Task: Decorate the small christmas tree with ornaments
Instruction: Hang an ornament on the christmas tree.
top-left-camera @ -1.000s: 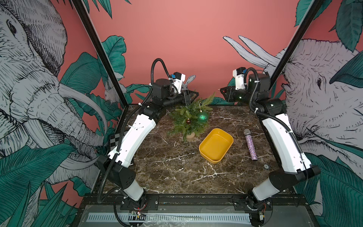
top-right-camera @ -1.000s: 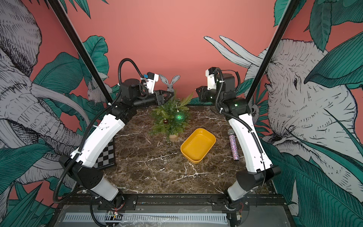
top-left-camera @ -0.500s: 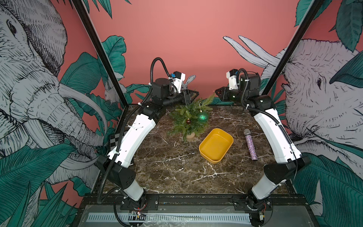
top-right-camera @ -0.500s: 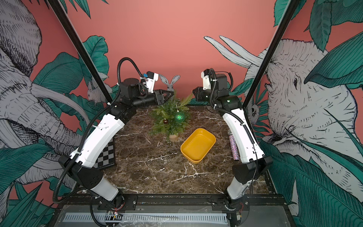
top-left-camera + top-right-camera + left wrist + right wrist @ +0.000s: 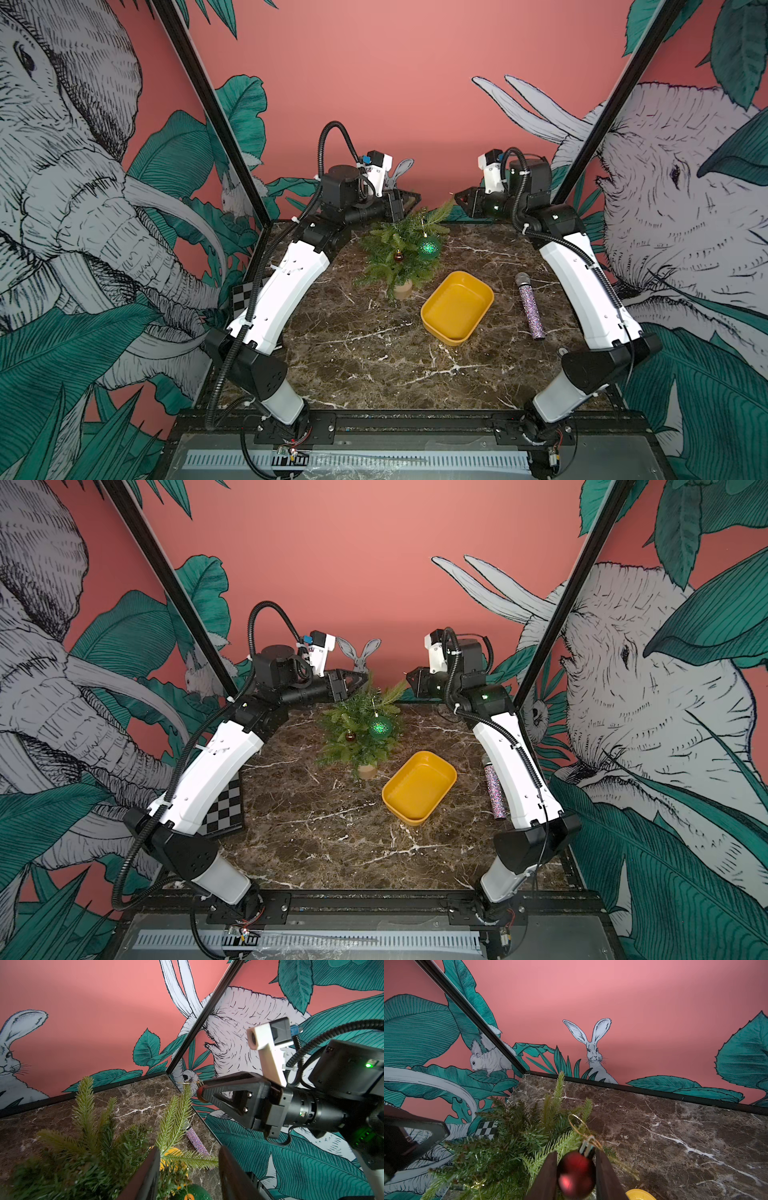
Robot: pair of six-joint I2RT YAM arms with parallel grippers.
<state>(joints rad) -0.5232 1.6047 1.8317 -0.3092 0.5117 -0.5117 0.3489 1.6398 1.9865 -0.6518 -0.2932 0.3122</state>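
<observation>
Done: glittery green ball (image 5: 428, 247) and hung red ball (image 5: 398, 256) on the small christmas tree (image 5: 384, 268).
To go: last red ball (image 5: 576, 1174), clenched in right tool (image 5: 575, 1154) at the treetop.
Spare: left tool (image 5: 190, 1150), released.

Front tabletop (image 5: 374, 365) free; tree (image 5: 395, 257) blocks rear centre; yellow tray (image 5: 457, 307), microphone (image 5: 530, 305) crowd right side; left strip open.

microphone (image 5: 197, 1140): head partly behind a tree (image 5: 87, 1147) branch in the left wrist view.
tray (image 5: 640, 1195): just a yellow sliver, cut off by the right wrist view's edge.
green ball (image 5: 193, 1192): cut off by the left wrist view's edge, blurred.
red ball (image 5: 576, 1174): close, blurred, its underside cut off.
checkerboard (image 5: 241, 296): mostly behind the left arm (image 5: 286, 291) in a top view.
</observation>
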